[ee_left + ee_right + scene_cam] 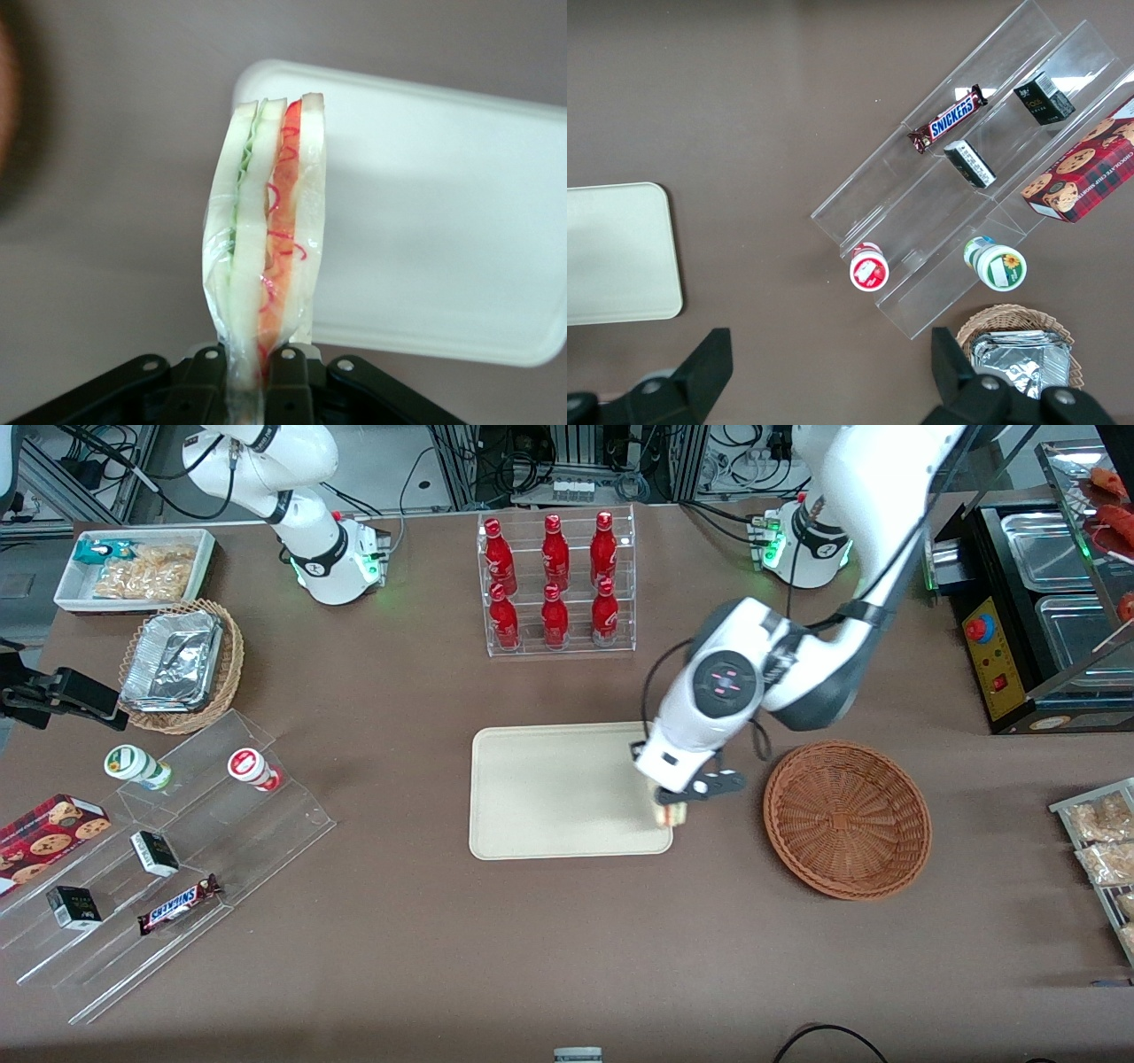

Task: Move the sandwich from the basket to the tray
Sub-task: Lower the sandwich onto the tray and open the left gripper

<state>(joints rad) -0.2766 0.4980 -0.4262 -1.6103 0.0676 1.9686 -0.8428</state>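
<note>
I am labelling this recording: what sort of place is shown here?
Probably a lab mock-up of a snack counter: bottle rack, snack display steps, cables. The gripper holds the sandwich over the tray's edge, beside the basket.

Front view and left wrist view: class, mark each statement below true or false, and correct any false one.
1. The hand is shut on the sandwich. True.
2. The sandwich lies in the reddish-brown basket. False: that basket holds nothing; the sandwich hangs in the hand over the tray's edge nearest the basket.
3. The cream tray already carries food. False: its surface is bare.
4. The sandwich's red filling layer shows beside pale bread. True.
5. The bottle rack holds green bottles. False: they are red.
</note>
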